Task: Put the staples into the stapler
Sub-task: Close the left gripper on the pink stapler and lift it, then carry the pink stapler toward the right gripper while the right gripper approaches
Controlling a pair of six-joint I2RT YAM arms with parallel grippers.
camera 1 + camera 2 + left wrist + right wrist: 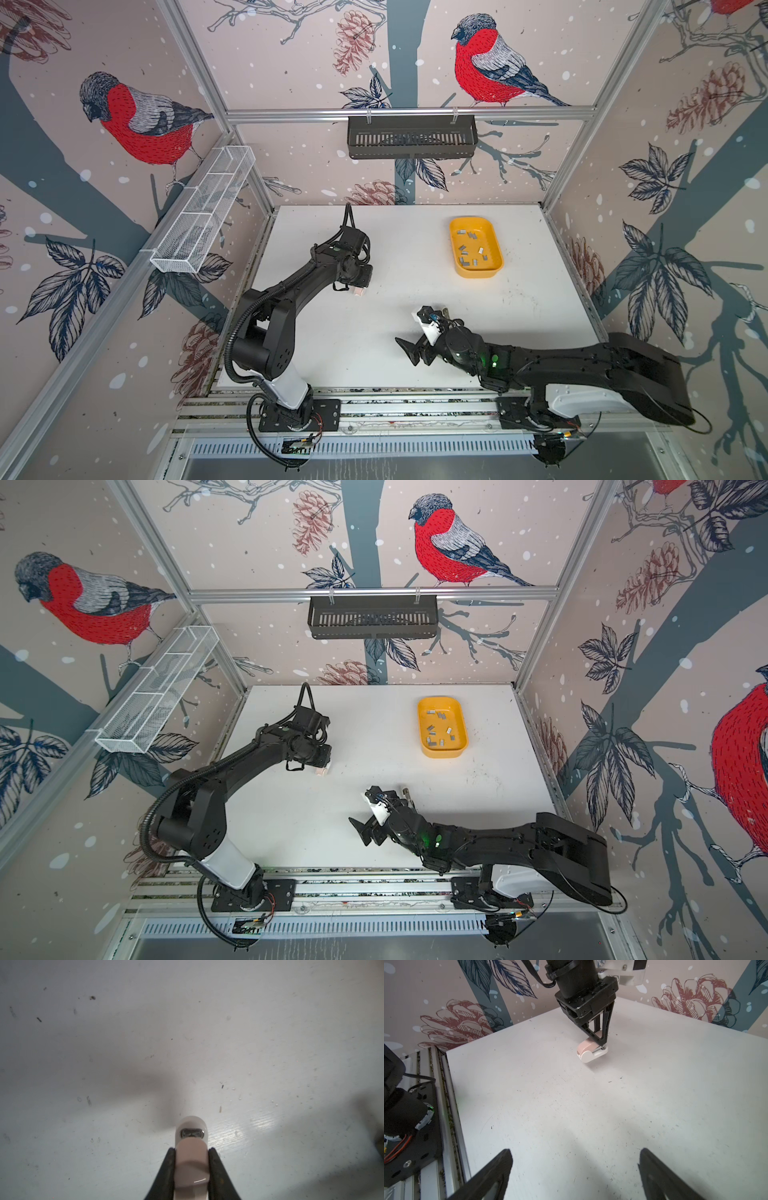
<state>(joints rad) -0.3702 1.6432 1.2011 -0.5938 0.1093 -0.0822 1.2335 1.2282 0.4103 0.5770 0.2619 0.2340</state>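
Note:
A small stapler with a pink top and a white base sits low over the white table, left of the middle. My left gripper comes down from above and is shut on its pink top. In the left wrist view the black fingers press both sides of the stapler, and its metal front shows beyond them. In both top views the stapler peeks out under the wrist. The staples lie scattered in a yellow tray. My right gripper stands open and holds nothing.
The yellow tray stands at the back right of the table. A black basket hangs on the back rail and a white wire basket on the left wall. The arm bases sit on rails along the front edge.

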